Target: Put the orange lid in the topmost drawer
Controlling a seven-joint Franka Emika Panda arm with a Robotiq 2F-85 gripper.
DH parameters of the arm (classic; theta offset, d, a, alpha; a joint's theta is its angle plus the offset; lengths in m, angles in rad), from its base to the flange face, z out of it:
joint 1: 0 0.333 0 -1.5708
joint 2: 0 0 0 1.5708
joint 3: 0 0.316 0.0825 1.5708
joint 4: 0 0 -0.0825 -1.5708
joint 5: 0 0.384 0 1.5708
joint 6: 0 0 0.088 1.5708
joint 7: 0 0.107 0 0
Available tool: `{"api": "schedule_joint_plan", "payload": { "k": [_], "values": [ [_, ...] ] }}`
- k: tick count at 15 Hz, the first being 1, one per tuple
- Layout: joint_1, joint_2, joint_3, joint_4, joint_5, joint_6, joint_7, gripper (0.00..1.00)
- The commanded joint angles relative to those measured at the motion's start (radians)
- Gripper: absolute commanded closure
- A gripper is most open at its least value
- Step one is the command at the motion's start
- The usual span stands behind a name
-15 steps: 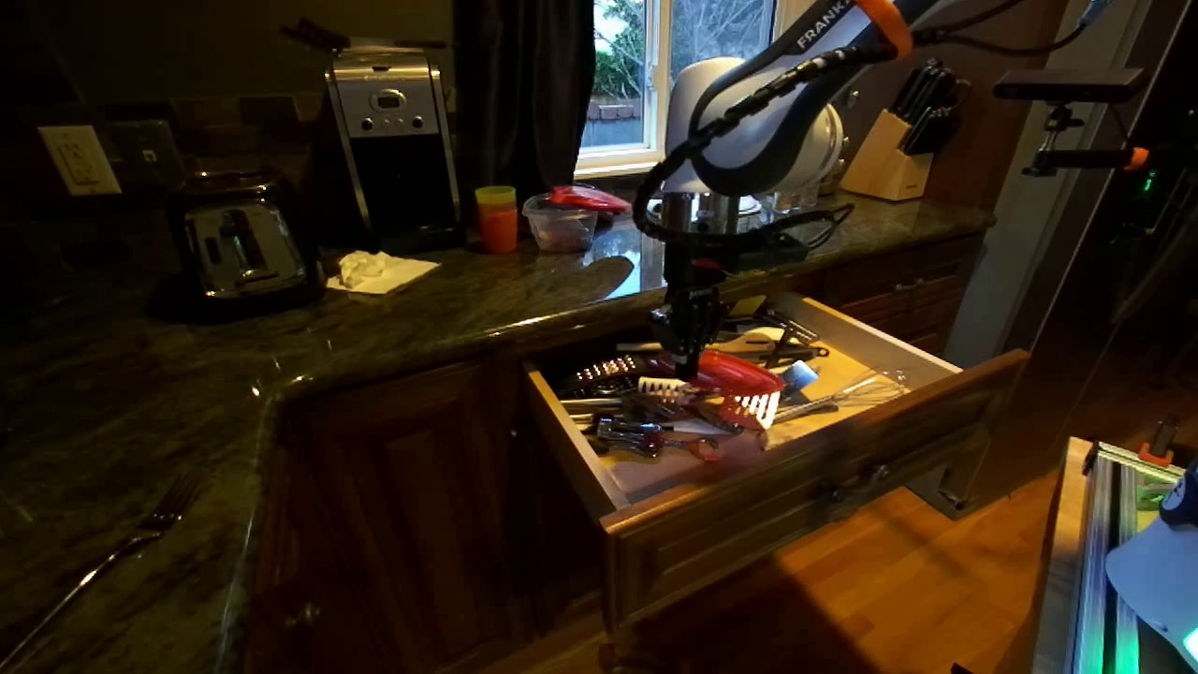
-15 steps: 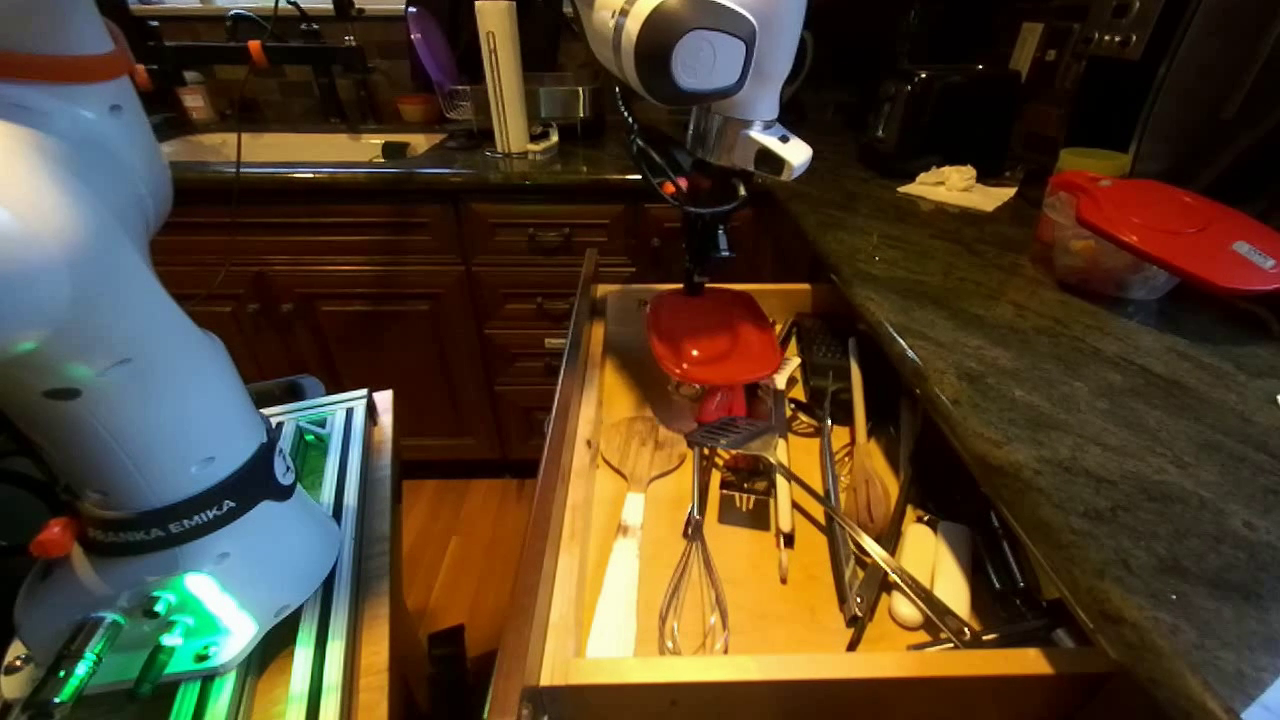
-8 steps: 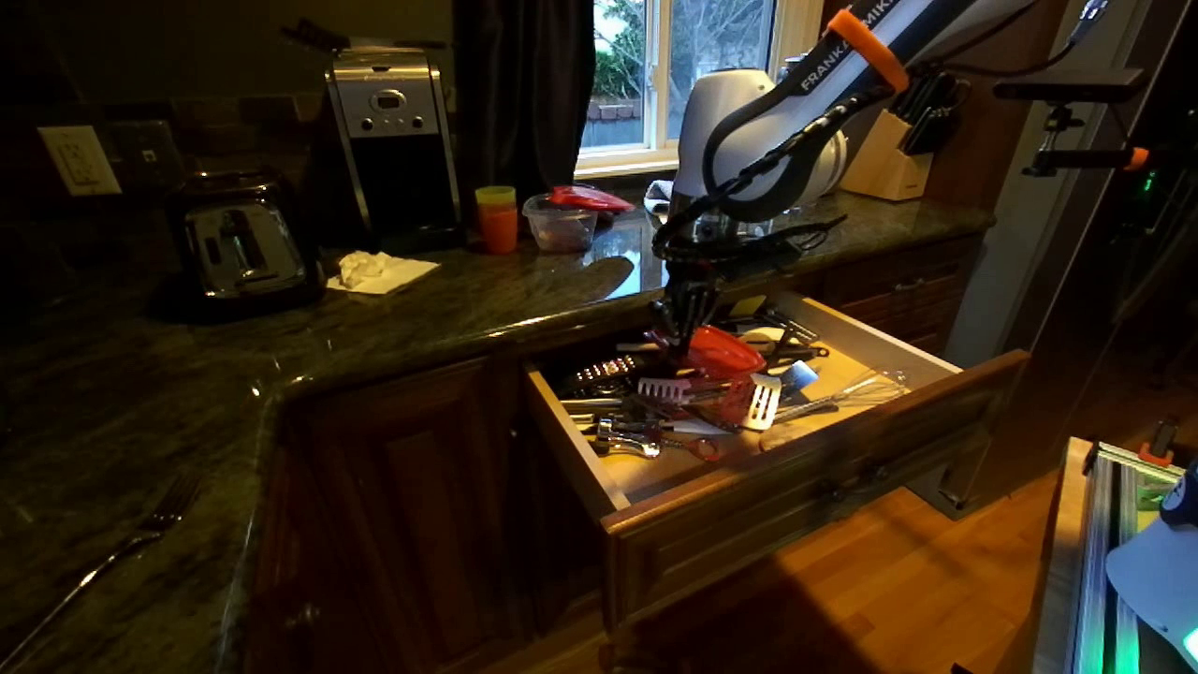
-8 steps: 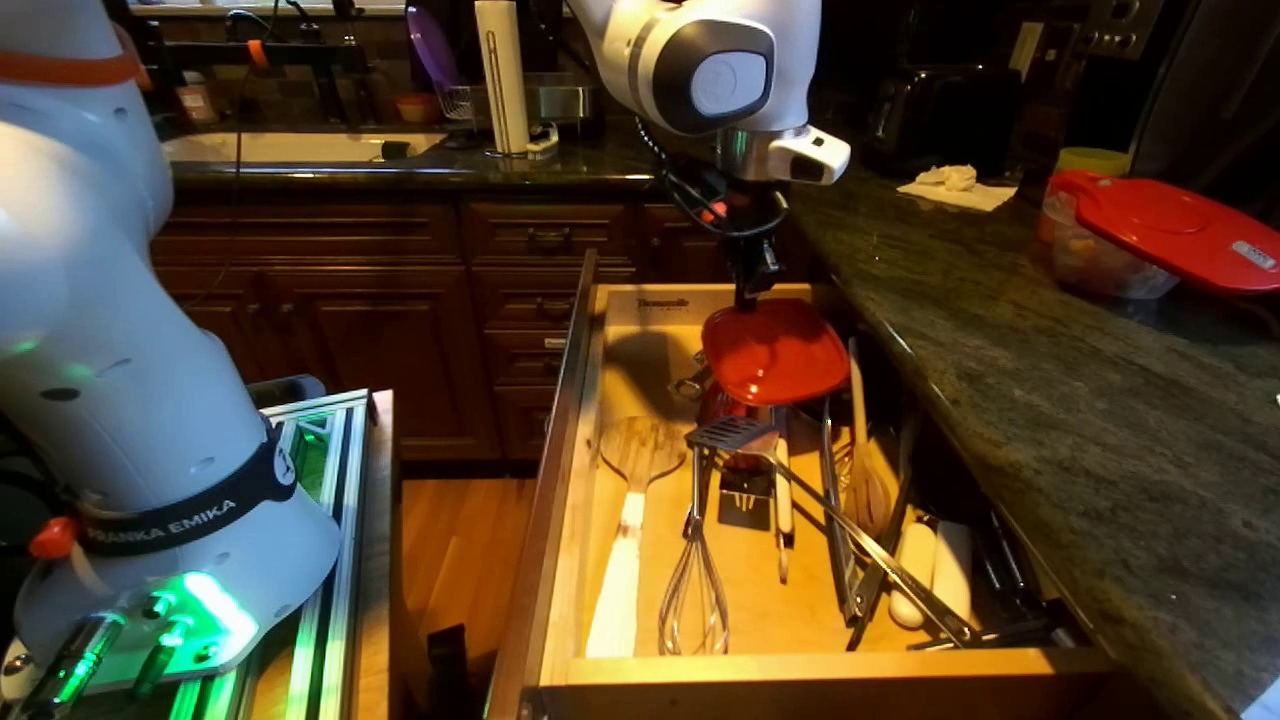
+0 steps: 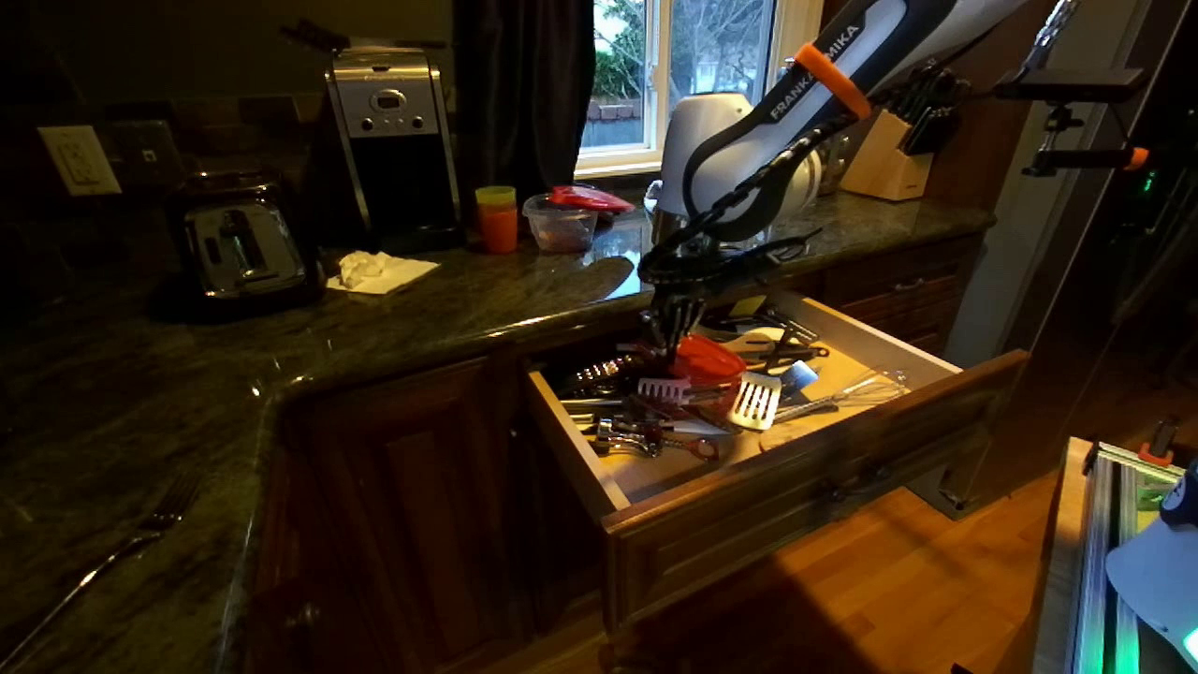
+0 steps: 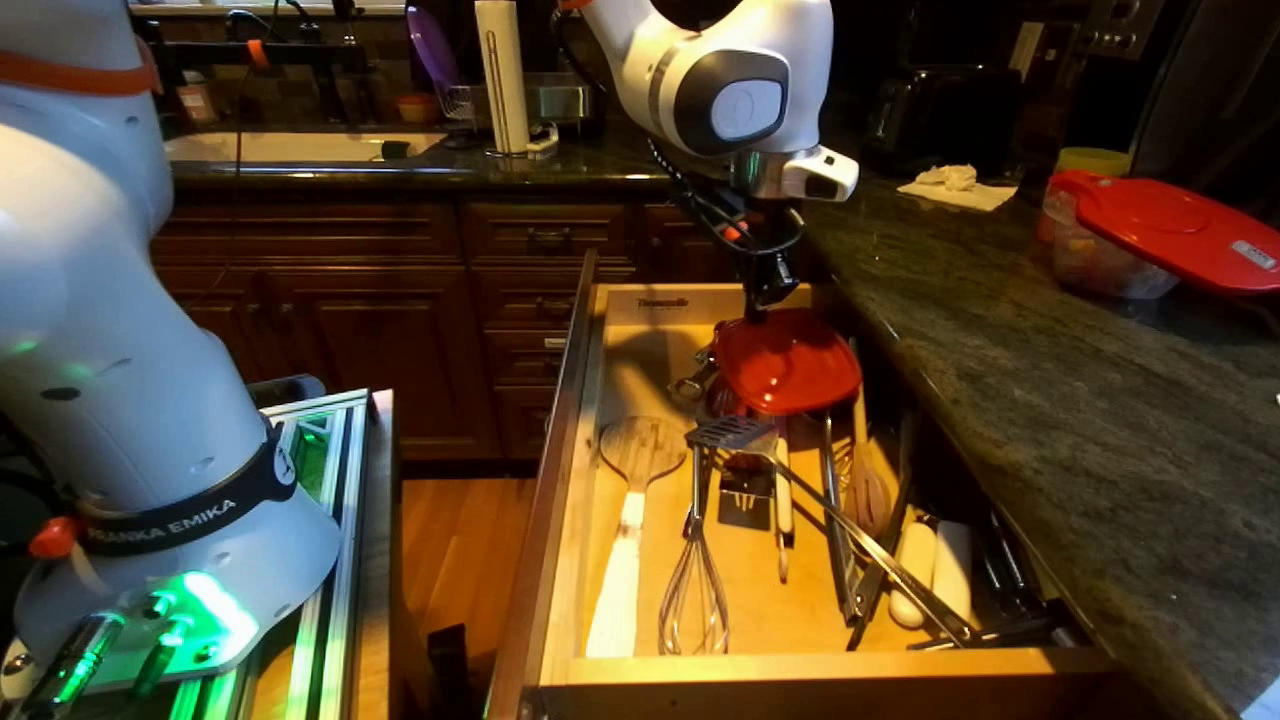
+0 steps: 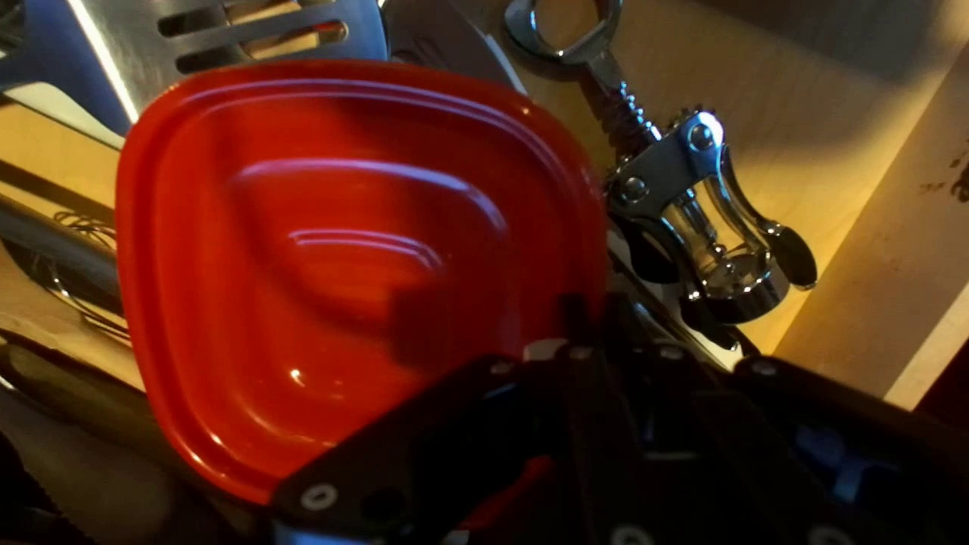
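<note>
In an exterior view, dimly lit: bright window at upper center, dark curtain beside it, glossy dark counter across the middle, wood floor at lower right. In an exterior view, brown cabinets center left.

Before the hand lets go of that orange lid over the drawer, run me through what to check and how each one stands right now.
1. Topmost drawer pulled open: ok.
2. Hand closed on the rim of the orange lid: ok.
3. Lid over the drawer, inside its walls: ok, from both exterior views.
4. Bare landing spot: not ok; in the wrist view a slotted turner and a corkscrew show right at the lid's outline.
5. Lid off the things beneath it: cannot tell; no view shows a gap or contact clearly.
6. Room to slide the drawer shut afterwards: cannot tell.
</note>
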Motion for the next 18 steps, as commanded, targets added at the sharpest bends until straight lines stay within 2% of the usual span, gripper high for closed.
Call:
{"api": "schedule_joint_plan", "payload": {
  "k": [1, 7, 8, 10, 14, 18],
  "values": [
    [-0.01, 0.07, 0.022, 0.062, 0.024, 0.023, -0.065, 0.98],
    [-0.024, 0.149, 0.063, 0.143, 0.07, -0.003, -0.152, 0.98],
    [-0.029, 0.155, 0.072, 0.149, 0.084, -0.004, -0.165, 0.67],
    [-0.036, 0.156, 0.083, 0.151, 0.097, -0.006, -0.188, 0.59],
    [-0.033, 0.097, 0.082, 0.117, 0.089, 0.014, -0.209, 0.28],
    [-0.041, -0.023, 0.085, 0.048, 0.072, 0.034, -0.289, 0.01]
  ]
}}
